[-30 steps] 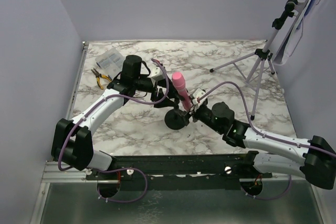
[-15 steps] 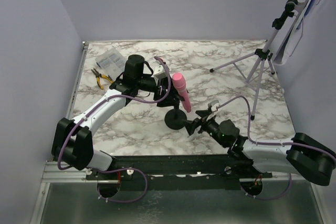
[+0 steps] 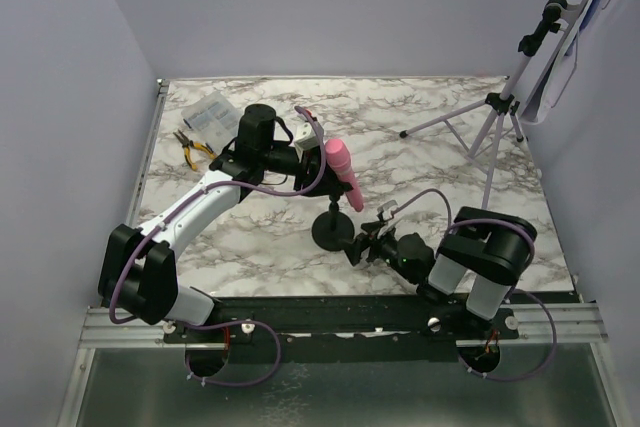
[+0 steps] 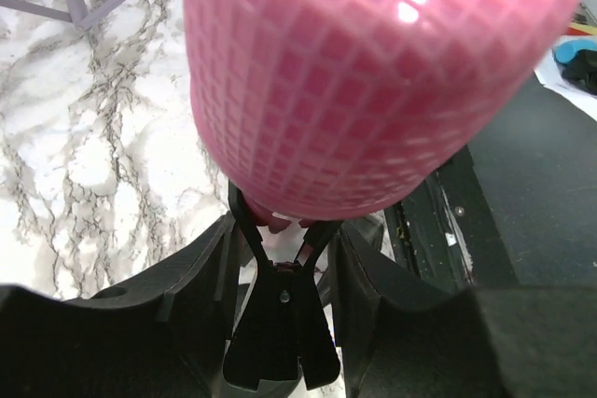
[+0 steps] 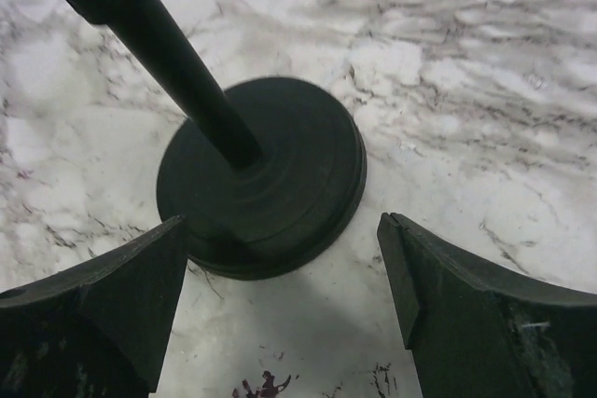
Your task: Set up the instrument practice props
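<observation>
You see the pink microphone, its gridded mesh head glossy, tilted in the black mic stand mid-tabletop. The right end effector gapes, released, astride the round base. The left end effector is clenched on the microphone.

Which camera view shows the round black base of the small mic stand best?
The right wrist view: the base fills the middle, close up, its post rising from it. The top external view shows it small and far. The left wrist view shows the pink microphone, not the base.
</observation>
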